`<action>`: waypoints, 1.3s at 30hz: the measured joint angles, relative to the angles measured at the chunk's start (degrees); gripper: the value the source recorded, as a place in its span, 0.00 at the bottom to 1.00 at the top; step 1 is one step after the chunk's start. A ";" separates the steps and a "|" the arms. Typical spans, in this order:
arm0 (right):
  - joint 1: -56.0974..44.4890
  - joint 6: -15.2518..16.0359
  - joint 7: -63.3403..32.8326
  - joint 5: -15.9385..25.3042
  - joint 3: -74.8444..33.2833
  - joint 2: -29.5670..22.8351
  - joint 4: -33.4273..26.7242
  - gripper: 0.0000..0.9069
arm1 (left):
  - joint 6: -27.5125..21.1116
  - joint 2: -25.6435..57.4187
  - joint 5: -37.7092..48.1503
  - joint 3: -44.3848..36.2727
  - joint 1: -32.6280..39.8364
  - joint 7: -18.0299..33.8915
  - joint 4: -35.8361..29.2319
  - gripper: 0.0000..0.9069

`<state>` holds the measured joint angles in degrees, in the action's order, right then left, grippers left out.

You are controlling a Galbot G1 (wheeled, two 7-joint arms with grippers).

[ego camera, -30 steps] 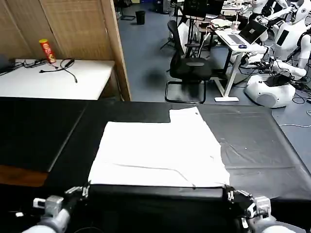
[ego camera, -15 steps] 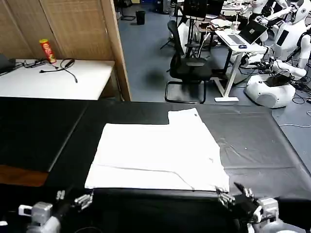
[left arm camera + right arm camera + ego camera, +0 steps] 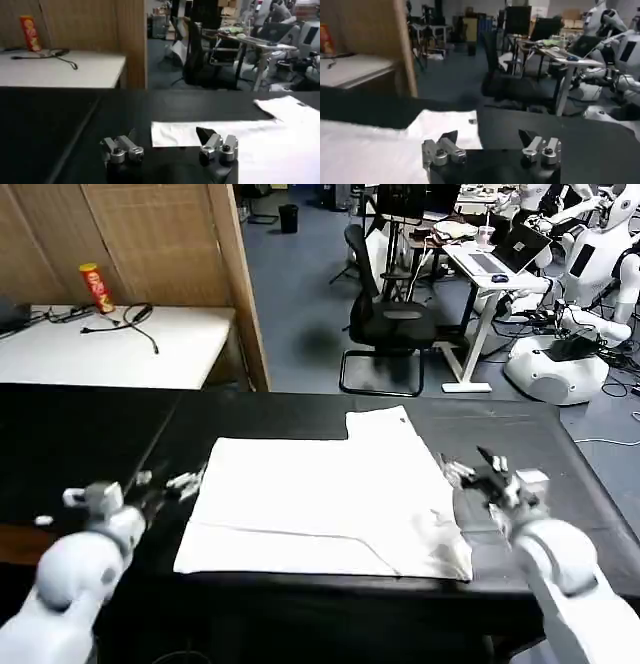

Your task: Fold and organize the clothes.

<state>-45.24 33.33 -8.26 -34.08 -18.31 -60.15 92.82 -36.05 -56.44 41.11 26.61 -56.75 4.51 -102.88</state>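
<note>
Lying flat on the black table [image 3: 540, 484], the T-shirt [image 3: 325, 499] is looking partly folded, with one sleeve sticking out at its far side. The left gripper [image 3: 165, 482] and right gripper [image 3: 470, 467] are flanking it, both spread wide and holding nothing, so further folds are probably remaining.

No lettering can be read anywhere. The white T-shirt [image 3: 325, 499] on the black table [image 3: 520, 484] shows only its plain side. The red and yellow canister [image 3: 96, 288] on the white side table [image 3: 110, 349] carries printed markings, perhaps a brand logo, but they are too small and blurred to make out in any view.
</note>
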 joint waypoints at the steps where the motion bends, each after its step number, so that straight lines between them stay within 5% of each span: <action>1: 1.91 0.24 0.06 -0.12 1.07 -0.40 -2.38 0.97 | -0.22 -0.28 0.05 -1.42 2.30 -0.36 2.19 0.97; 11: 15.10 1.35 1.04 -0.71 9.05 -4.54 -19.85 0.97 | -0.91 -2.68 -0.86 -10.99 18.72 -3.42 22.51 0.97; 19: 18.43 3.01 1.16 0.66 11.13 -7.42 -25.78 0.97 | -2.25 -2.79 -1.98 -13.32 21.49 -5.64 29.05 0.97; 20: 18.57 3.12 1.23 0.70 11.15 -7.63 -26.14 0.77 | -2.42 -2.77 -2.07 -13.60 21.62 -5.84 29.33 0.97; 21: 18.68 3.15 1.30 0.86 11.13 -7.89 -26.52 0.67 | -2.40 -2.77 -2.39 -13.81 21.71 -6.01 29.57 0.23; 22: 18.79 3.18 1.38 0.94 11.12 -8.10 -26.84 0.58 | -2.26 -2.81 -3.04 -14.06 21.80 -6.14 29.92 0.12; 23: 18.88 3.27 1.43 0.95 11.03 -8.32 -27.18 0.33 | -2.11 -2.93 -3.52 -14.24 21.84 -6.14 30.30 0.02; 25: 18.90 3.28 1.67 1.11 11.00 -8.62 -27.59 0.11 | -1.85 -3.10 -3.94 -14.36 21.89 -6.19 30.84 0.00; 26: 18.90 3.26 1.86 1.16 11.00 -8.75 -27.73 0.08 | -1.69 -3.09 -3.98 -14.39 21.91 -6.37 31.10 0.00; 39: 18.38 -0.19 3.84 1.85 10.20 -9.10 -27.29 0.00 | -0.14 -4.05 -3.87 -14.47 22.14 -7.48 31.50 0.00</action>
<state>-26.86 33.14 -4.41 -32.24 -8.11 -69.25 65.53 -36.20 -60.49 37.24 12.14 -34.61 -2.96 -71.38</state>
